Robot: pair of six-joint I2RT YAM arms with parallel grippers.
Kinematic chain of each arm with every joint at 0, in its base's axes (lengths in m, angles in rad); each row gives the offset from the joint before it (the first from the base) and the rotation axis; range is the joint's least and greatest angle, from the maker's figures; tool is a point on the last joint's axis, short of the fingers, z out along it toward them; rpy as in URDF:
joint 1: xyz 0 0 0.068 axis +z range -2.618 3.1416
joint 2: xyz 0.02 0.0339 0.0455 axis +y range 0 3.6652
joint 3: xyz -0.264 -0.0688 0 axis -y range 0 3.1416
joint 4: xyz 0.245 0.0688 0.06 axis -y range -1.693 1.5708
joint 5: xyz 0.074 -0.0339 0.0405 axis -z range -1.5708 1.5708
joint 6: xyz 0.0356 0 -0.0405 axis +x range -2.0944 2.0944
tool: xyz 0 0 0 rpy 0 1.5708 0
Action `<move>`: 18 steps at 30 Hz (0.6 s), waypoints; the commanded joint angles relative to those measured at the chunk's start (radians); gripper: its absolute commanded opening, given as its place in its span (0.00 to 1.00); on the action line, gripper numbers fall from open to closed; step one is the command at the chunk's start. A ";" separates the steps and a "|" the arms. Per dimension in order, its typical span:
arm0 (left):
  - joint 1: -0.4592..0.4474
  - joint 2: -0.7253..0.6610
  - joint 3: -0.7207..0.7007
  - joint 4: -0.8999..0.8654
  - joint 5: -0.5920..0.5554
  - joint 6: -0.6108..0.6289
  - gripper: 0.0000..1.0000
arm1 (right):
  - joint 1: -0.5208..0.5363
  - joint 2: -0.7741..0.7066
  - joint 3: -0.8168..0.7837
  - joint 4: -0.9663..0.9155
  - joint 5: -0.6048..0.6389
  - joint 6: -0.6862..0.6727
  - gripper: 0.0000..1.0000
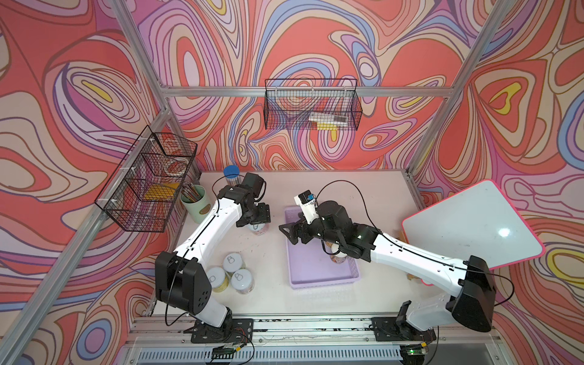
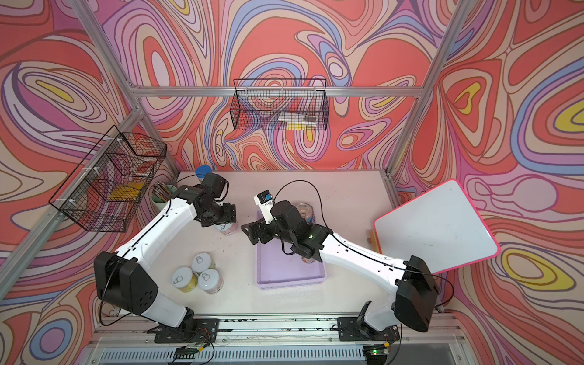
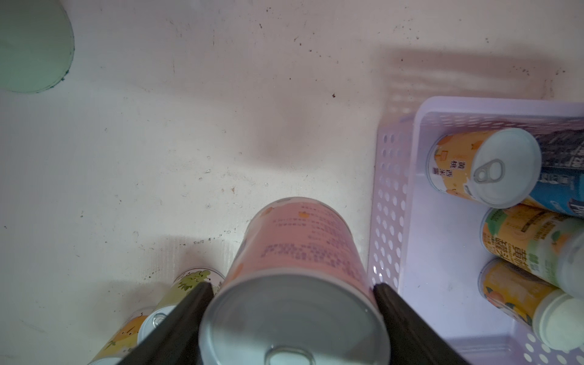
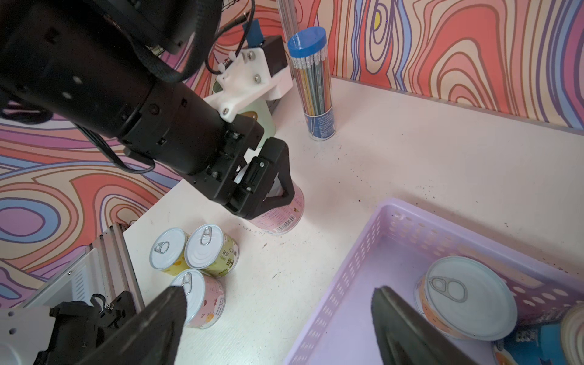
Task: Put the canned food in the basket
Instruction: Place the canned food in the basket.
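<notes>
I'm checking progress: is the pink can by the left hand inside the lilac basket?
No, the pink can is held above the table outside the lilac basket, beside its slotted wall.

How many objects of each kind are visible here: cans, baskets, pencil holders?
Small cans: 7, counting the pink can in the left tool
Wide blue can: 1
Lilac basket: 1
Black wire baskets: 2
Pencil tube: 1
Pencil cup: 1
Total: 13

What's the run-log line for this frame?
left fingers: shut on pink can beside basket | right fingers: open, empty, above basket rim | three cans outside
</notes>
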 commanded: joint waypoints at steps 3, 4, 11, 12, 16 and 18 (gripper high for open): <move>-0.071 -0.014 0.075 -0.014 0.008 0.009 0.74 | -0.024 -0.056 -0.047 -0.003 -0.007 0.029 0.93; -0.087 -0.006 0.085 -0.017 0.006 0.011 0.74 | -0.028 -0.066 -0.055 -0.005 -0.004 0.032 0.93; -0.182 0.040 0.137 -0.017 0.002 0.012 0.73 | -0.052 -0.137 -0.121 -0.022 0.022 0.057 0.93; -0.192 0.045 0.143 -0.015 0.004 0.010 0.72 | -0.056 -0.147 -0.133 -0.025 0.024 0.057 0.93; -0.239 0.080 0.174 -0.008 0.004 0.006 0.72 | -0.080 -0.197 -0.179 -0.041 0.034 0.073 0.93; -0.260 0.098 0.190 -0.006 0.005 0.003 0.72 | -0.095 -0.220 -0.198 -0.052 0.036 0.078 0.93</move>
